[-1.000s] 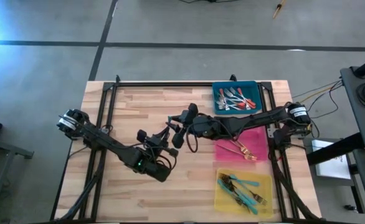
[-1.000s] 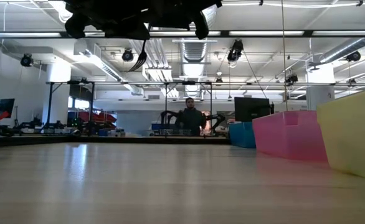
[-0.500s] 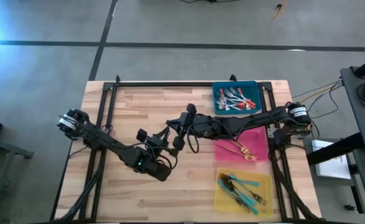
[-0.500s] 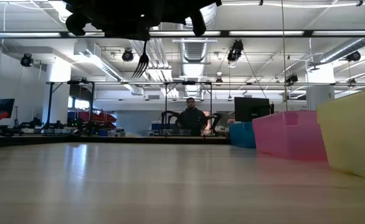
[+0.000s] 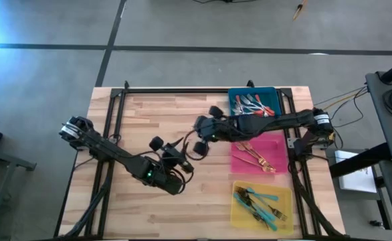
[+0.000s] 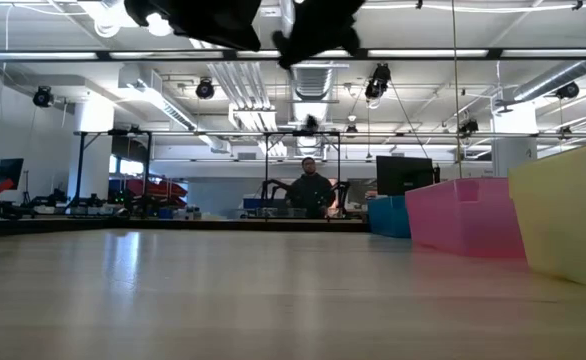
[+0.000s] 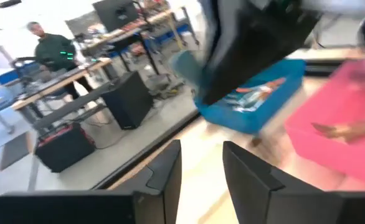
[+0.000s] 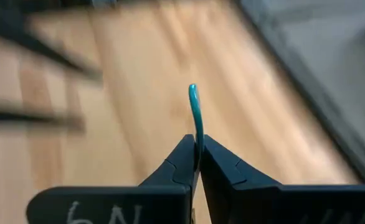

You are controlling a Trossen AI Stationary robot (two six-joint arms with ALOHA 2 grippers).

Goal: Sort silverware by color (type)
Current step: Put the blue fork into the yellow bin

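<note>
Above the middle of the wooden table, my right gripper [image 5: 197,137] [image 8: 197,155] is shut on a teal-handled fork [image 8: 194,109]. Its slim teal handle sticks out past the fingertips; the tine end is hidden. Just to its near left, my left gripper [image 5: 184,161] [image 7: 202,168] stands open with nothing between its fingers. More silverware lies sorted in three trays at the right: red-handled pieces in the blue tray [image 5: 271,94], gold forks in the pink tray [image 5: 276,142], and teal-handled ones in the yellow tray [image 5: 284,194]. My right gripper pinches the fork's teal handle [image 8: 197,138] between its two fingertips. The handle's free end [image 8: 192,92] stands out beyond them. The fingers slant downward over the table, and the fork is lifted clear of the wood. The rest of the fork is hidden behind the fingers.
The three trays stand in a column along the table's right side, blue farthest, yellow nearest. Bare wood [image 5: 149,110] lies to the left and far left of the arms. Black frame rails [image 5: 176,92] run along the table's far edge. A person [image 6: 309,188] stands in the room beyond.
The two grippers, close together over the table's middle before, are still close. My right gripper has drawn back a little toward the table's right edge and tipped. My left gripper has rolled. The fork that hung below them in the low view is still in that view.
</note>
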